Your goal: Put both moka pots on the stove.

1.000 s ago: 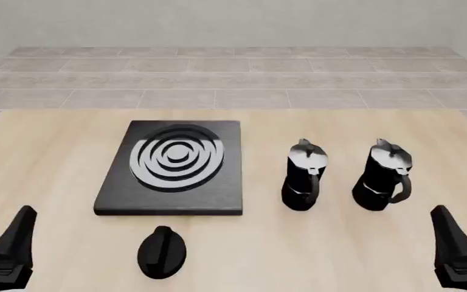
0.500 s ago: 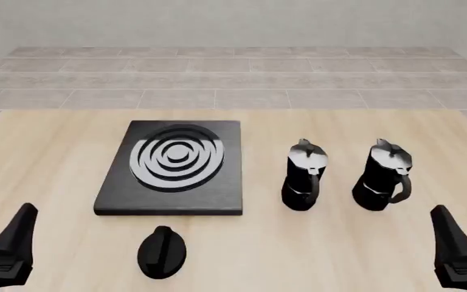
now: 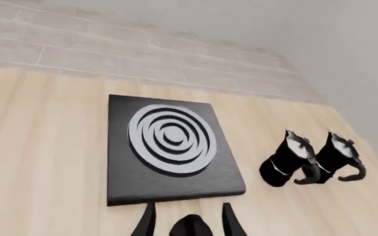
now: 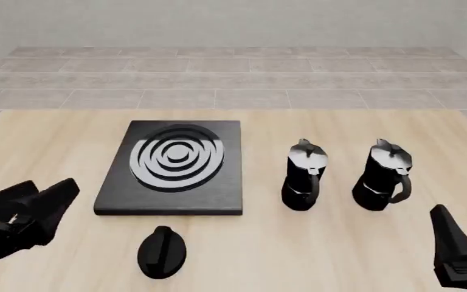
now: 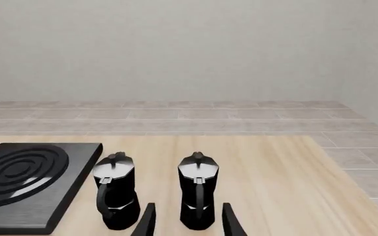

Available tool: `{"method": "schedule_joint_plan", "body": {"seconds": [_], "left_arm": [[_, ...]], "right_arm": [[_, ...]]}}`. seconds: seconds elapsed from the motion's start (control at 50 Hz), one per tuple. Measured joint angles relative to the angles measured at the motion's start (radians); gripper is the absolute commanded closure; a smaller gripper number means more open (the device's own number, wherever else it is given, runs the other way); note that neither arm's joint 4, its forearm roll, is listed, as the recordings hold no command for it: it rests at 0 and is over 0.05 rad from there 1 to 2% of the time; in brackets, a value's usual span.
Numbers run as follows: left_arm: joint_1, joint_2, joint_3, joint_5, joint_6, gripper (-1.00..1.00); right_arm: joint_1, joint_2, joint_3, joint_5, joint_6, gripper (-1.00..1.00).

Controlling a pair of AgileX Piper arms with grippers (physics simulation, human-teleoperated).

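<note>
Two glossy black faceted moka pots with silver-grey lids stand upright on the light wooden surface (image 4: 363, 255), both to the right of the flat black square stove with concentric silver rings (image 4: 172, 167). The nearer moka pot (image 4: 304, 175) is just beside the stove's right edge but apart from it; the farther moka pot (image 4: 383, 176) stands beyond that one, well apart from the stove. They do not touch each other. Both handles curve toward the arms' side, which I judge gives a gripper easy access. Neither pot is on the stove yet, so the task looks unstarted.

The stove top carries nothing, and it is wide enough for both pots side by side. A black oval knob (image 4: 161, 251) lies on the surface on the arms' side of the stove, just apart from its edge; not part of the job.

The left gripper (image 4: 34, 204) hovers on the stove's left, angled toward it, jaws parted a little, holding nothing. In its wrist view the fingers (image 3: 148, 223) frame the knob and the stove ahead. The right gripper (image 5: 186, 221) sits back on the arms' side of the farther pot, parted, empty, and lined up on that pot, probably its first pick.
</note>
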Motion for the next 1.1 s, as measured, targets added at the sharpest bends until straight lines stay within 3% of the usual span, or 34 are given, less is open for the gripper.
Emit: {"method": "schedule_joint_plan", "body": {"seconds": [0.14, 0.44, 0.82, 1.1], "left_arm": [[-0.120, 0.087, -0.098, 0.080, -0.104, -1.00], [-0.328, 0.302, -0.248, 0.160, -0.232, -1.00], [-0.505, 0.526, -0.362, 0.137, -0.396, -1.00], [-0.583, 0.666, -0.482, 0.158, -0.459, -1.00]], "right_arm": [[0.000, 0.002, 0.000, -0.002, 0.000, -1.00], [0.000, 0.003, 0.000, -0.003, 0.000, -1.00], [0.000, 0.004, 0.000, -0.004, 0.000, -1.00], [0.000, 0.004, 0.000, -0.004, 0.000, -1.00]]}}
